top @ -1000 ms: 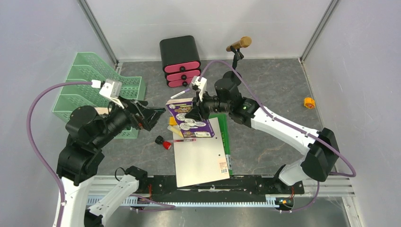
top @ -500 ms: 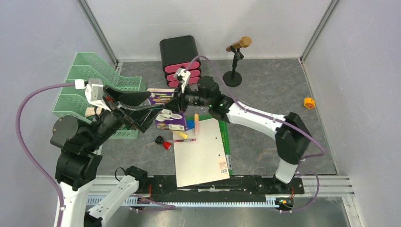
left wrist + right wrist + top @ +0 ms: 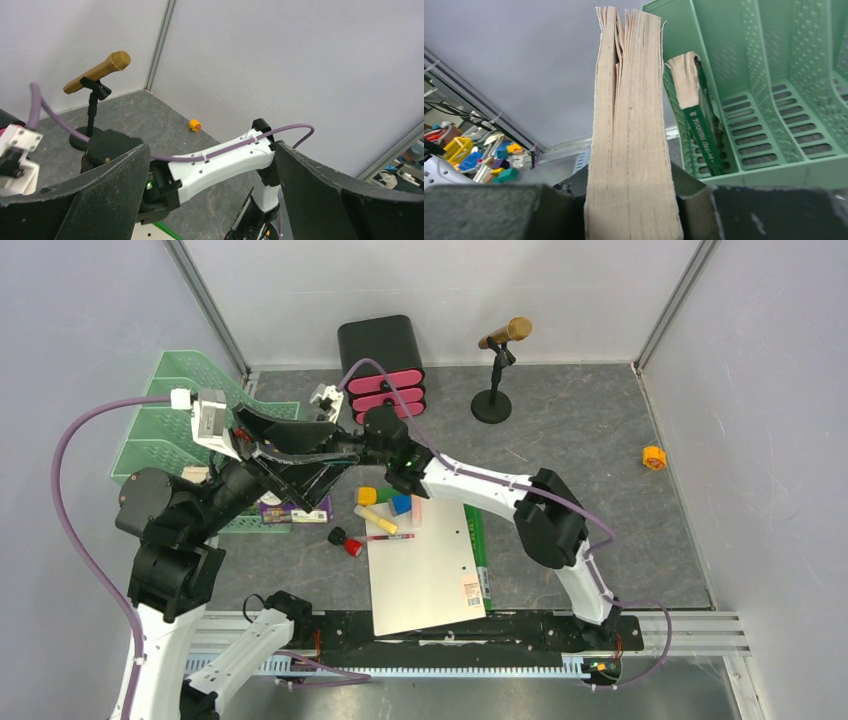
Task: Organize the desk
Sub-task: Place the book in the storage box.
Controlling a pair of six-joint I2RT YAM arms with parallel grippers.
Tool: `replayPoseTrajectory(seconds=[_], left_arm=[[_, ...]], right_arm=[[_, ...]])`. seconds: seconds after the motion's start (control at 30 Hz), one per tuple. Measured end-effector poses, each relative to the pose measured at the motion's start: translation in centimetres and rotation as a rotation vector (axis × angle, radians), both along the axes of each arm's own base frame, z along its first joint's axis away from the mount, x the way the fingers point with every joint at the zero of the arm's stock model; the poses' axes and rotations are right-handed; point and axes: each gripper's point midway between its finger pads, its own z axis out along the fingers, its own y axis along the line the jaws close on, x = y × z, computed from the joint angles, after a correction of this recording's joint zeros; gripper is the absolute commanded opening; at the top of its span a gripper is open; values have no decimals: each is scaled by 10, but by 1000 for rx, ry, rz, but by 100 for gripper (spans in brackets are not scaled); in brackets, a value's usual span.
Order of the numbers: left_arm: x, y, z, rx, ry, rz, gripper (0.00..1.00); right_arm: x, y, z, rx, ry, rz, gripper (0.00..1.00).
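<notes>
Thick book, page-edges up, clamped in right tool, seemingly for filing upright in mint-green tray beside green-spined volume, clearing the table; left tool spread wide, empty.

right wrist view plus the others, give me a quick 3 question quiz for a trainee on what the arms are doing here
1. True or false: the left gripper is shut on a marker.
2. What is clamped in the right gripper? A) a microphone B) a thick book C) a yellow block
3. Fill in: in the right wrist view, the thinner book leaning in the mint-green tray has a ____ spine.

Key: 1 false, its jaws stand wide open and empty. 2 B. 3 green.
</notes>
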Motion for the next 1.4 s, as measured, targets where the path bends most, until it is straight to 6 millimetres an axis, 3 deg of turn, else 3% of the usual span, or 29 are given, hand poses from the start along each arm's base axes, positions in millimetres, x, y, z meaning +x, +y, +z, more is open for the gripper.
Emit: replayPoseTrajectory(seconds=[0.33, 0.5, 0.73, 1.13, 1.4], left_arm=[[0, -1, 5, -9, -21, -7, 100], [-2, 0, 6, -11, -26, -6, 100], [-2, 1, -4, -16, -3, 2, 100], [-7, 9, -4, -44, 3, 38, 100], [-1, 8, -24, -43, 76, 44, 100]], right_arm=[[-13, 46, -20, 63, 84, 70, 0], [-17, 57, -33, 64, 108, 70, 0], [-7, 75, -35, 123, 114, -13, 0], [11, 88, -34, 209, -2, -199, 0], [16, 94, -44, 220, -54, -276, 0]])
